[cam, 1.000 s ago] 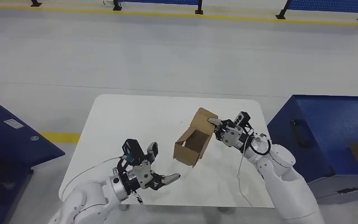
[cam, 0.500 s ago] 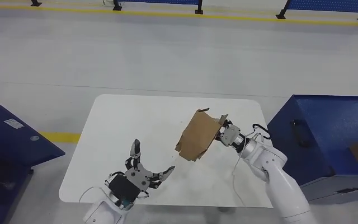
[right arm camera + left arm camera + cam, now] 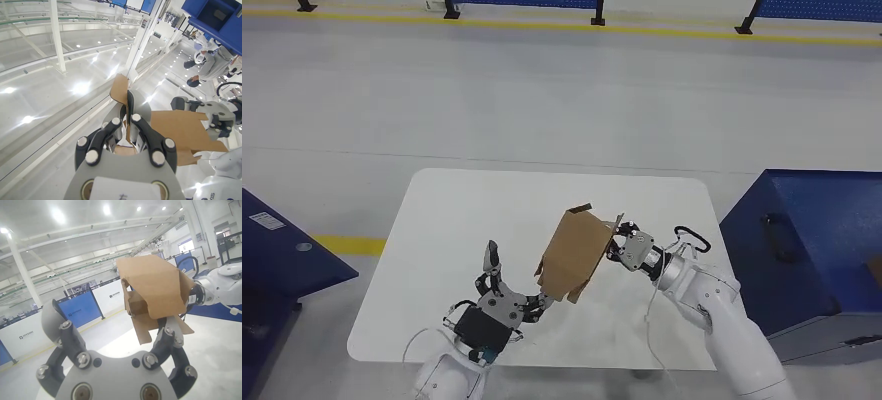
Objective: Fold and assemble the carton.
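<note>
carton (image 3: 572,255) seems light but floppy, thin cardboard. right gripper (image 3: 126,106) is pinching a flap edge, the box sticking out past it. left gripper (image 3: 111,315) sits spread wide just underneath. i'd grab near a crease.

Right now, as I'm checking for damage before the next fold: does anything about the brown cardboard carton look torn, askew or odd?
The brown cardboard carton hangs tilted over the white table, pinched by one flap in the right gripper. Its open end looks ragged, with flaps splayed unevenly beside the open left gripper.
</note>
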### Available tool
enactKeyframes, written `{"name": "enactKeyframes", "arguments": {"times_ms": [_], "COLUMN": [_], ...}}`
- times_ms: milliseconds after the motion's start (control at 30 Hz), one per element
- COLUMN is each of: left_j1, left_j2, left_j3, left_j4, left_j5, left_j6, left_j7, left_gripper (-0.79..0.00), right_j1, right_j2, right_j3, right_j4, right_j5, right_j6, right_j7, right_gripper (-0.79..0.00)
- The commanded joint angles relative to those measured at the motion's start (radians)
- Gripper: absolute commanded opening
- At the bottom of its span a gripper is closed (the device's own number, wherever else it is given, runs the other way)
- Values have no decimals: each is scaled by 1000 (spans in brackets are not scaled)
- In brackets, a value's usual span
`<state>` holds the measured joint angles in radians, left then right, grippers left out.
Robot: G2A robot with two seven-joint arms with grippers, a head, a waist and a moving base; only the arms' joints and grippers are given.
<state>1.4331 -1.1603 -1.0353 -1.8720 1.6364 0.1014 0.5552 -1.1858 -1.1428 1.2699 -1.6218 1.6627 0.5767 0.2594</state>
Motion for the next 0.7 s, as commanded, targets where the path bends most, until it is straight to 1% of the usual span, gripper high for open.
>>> {"name": "enactKeyframes", "arguments": {"times_ms": [0,67,100,133,167,200,233,333,433,533,633,667], "left_j1": [-2,-6,-8,-10,-13,-16,-18,-21,-21,-20,-19,-18], "left_j2": [-4,-7,-9,-11,-13,-15,-17,-21,-25,-28,-31,-32], "left_j3": [4,7,9,16,21,24,28,35,36,35,34,34], "left_j4": [-5,-7,-4,-2,0,2,4,11,14,19,26,27], "left_j5": [-15,-10,-1,1,3,5,9,16,14,19,19,21], "left_j6": [7,9,19,19,16,18,20,29,33,34,30,28], "left_j7": [3,1,-1,-4,-5,-5,-2,12,34,35,34,34], "left_gripper": [0,0,-25,-206,-308,-342,-394,-449,-453,-413,-391,-366], "right_j1": [-2,-4,-6,-8,-9,-9,-9,-11,-16,-18,-17,-15], "right_j2": [-1,-2,-2,-3,-4,-4,-5,-7,-8,-11,-14,-15], "right_j3": [-2,-4,-4,-6,-7,-7,-8,-8,-10,-10,-7,-6], "right_j4": [-1,-3,-4,-5,-4,-5,-5,-5,-3,4,11,11], "right_j5": [-6,-11,-13,-11,-5,-4,-2,10,16,50,93,101], "right_j6": [0,2,1,5,8,10,12,16,21,29,36,40], "right_j7": [6,9,10,13,15,14,13,9,4,-5,-15,-19], "right_gripper": [-785,-785,-785,-785,-785,-785,-785,-785,-785,-785,-785,-785]}}
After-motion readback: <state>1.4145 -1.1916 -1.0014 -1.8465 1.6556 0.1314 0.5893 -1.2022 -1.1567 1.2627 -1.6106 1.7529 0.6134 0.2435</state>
